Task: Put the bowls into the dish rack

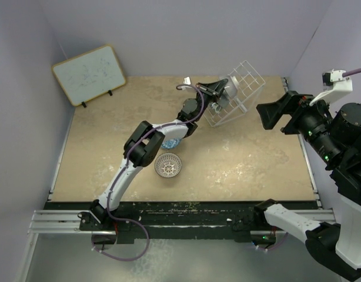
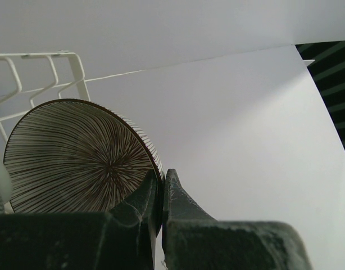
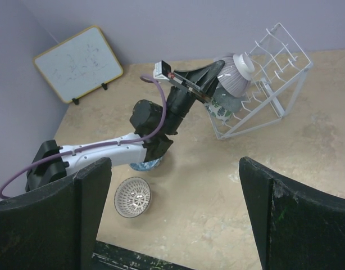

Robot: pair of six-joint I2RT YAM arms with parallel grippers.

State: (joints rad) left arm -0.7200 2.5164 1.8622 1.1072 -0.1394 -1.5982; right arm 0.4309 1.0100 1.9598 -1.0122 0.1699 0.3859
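My left gripper [image 1: 220, 93] is shut on the rim of a pale purplish bowl [image 3: 235, 74] with fine radiating stripes and holds it on edge at the white wire dish rack [image 1: 246, 73]. In the left wrist view the bowl's striped inside [image 2: 77, 160] fills the left, pinched by the gripper [image 2: 162, 183], with rack wires [image 2: 37, 55] behind. A green-and-white bowl [image 3: 222, 109] sits low in the rack [image 3: 279, 50]. A brown-white lattice bowl [image 1: 168, 165] and a blue bowl [image 1: 170, 143], partly under the left arm, stand on the table. My right gripper [image 1: 264, 117] is open and empty, raised at the right.
A wood-framed whiteboard [image 1: 89, 74] leans at the back left. Grey walls close in the table on three sides. The left arm [image 1: 163, 132] stretches diagonally over the table's middle. The lattice bowl also shows in the right wrist view [image 3: 133, 197].
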